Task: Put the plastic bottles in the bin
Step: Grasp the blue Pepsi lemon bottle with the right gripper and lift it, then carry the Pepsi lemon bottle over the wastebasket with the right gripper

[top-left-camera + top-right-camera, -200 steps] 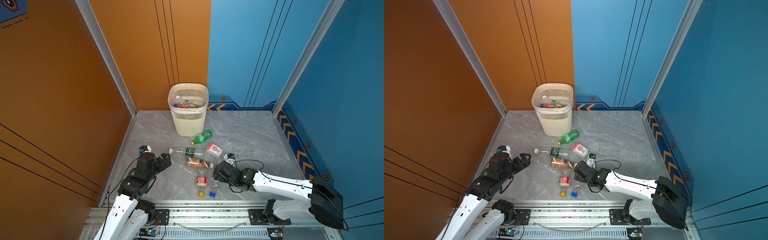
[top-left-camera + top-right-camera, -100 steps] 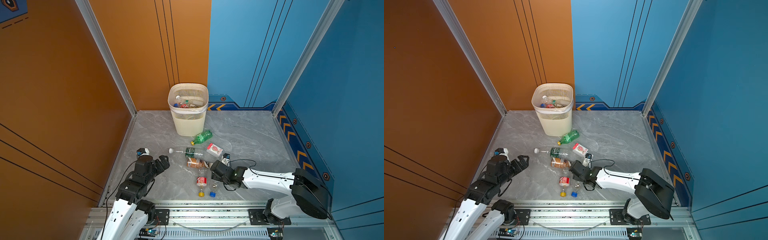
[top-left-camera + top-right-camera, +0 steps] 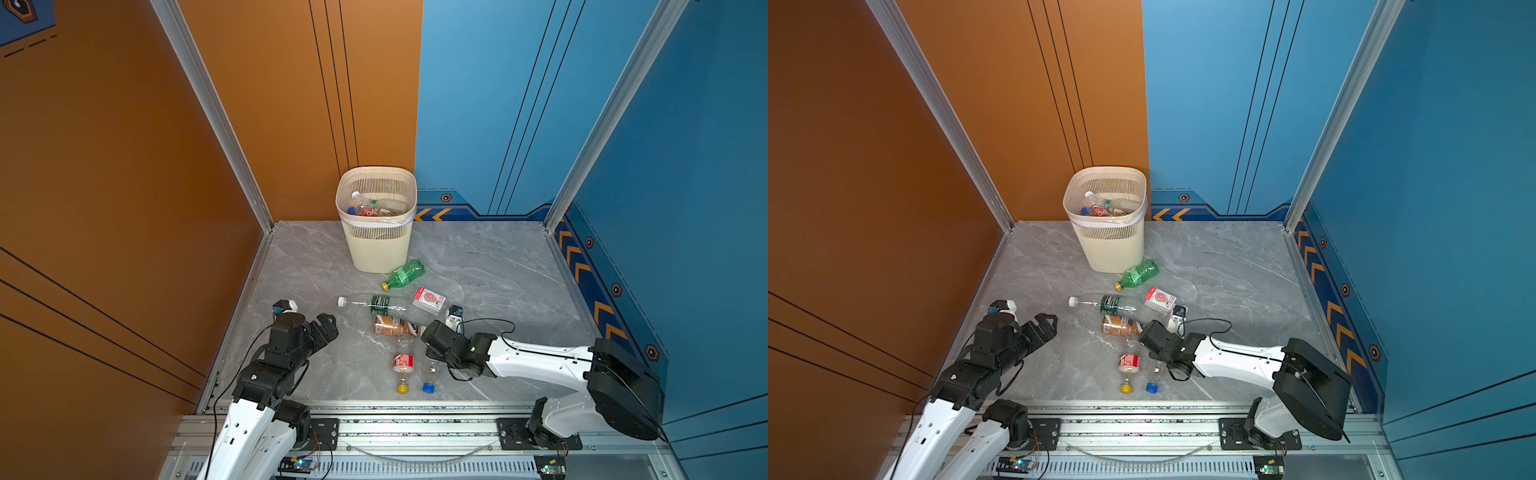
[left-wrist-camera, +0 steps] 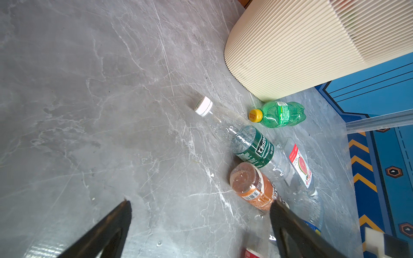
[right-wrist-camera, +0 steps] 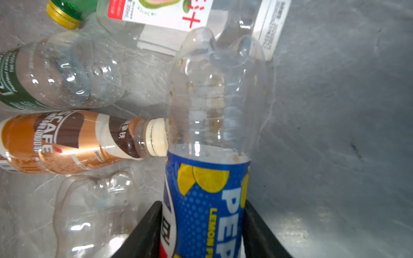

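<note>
Several plastic bottles lie on the grey floor in front of the bin (image 3: 376,249). They are a green one (image 3: 405,274), a clear one with a dark green label (image 3: 378,304), a watermelon-label one (image 3: 428,300), a brown coffee one (image 3: 392,326) and a red-label one (image 3: 402,365). My right gripper (image 5: 203,204) is shut on the blue Pepsi bottle (image 5: 207,156), low over the floor; in a top view that bottle (image 3: 430,370) shows a blue cap. My left gripper (image 3: 328,326) hovers open and empty to the left of the pile. More bottles lie inside the bin.
Orange wall (image 3: 124,208) on the left, blue wall (image 3: 685,208) on the right and behind. The aluminium rail (image 3: 415,419) with both arm bases runs along the front edge. Bare floor (image 3: 498,266) lies to the right of the bin and between my left gripper and the bin.
My right gripper has slid in over the Pepsi bottle and closed on it. The left arm has drawn back slightly, still open.
</note>
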You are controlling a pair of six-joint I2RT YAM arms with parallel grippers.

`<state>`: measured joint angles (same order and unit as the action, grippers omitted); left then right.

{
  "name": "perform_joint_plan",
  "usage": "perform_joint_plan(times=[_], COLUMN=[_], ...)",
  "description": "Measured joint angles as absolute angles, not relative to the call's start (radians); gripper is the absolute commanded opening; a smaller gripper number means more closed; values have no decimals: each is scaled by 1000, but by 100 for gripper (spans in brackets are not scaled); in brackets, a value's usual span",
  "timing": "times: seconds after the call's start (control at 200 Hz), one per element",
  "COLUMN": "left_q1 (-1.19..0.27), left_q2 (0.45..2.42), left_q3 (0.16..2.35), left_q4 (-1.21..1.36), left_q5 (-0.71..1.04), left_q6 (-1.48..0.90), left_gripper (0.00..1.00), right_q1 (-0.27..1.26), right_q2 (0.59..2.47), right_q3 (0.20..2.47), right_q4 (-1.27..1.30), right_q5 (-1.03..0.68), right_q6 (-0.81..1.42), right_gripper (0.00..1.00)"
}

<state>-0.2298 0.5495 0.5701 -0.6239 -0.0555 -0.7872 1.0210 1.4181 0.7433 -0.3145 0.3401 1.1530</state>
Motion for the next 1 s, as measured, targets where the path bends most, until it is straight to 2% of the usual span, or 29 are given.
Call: perform_joint_plan(times=[0.381,0.646,0.811,1.001], left_q1=[-215,-203,-198,-191], left_q2=[536,527,511,501], left_q3=[543,534,524,524], left_q4=[-625,-625,-625,-626], left_q5=[-45,-34,-25,-19], left_q6=[-798,-806,-810,-809], left_gripper=[98,98,98,98], right_q1=[1018,983,924,868], right_q2=[1253,1134,1159,1320], right_q3=[769,961,1122,1380], right_q4=[-416,-482,-458,-372], right_q5=[405,451,454,433], right_q6=[1132,1018,907,777], right_gripper=[55,55,55,55])
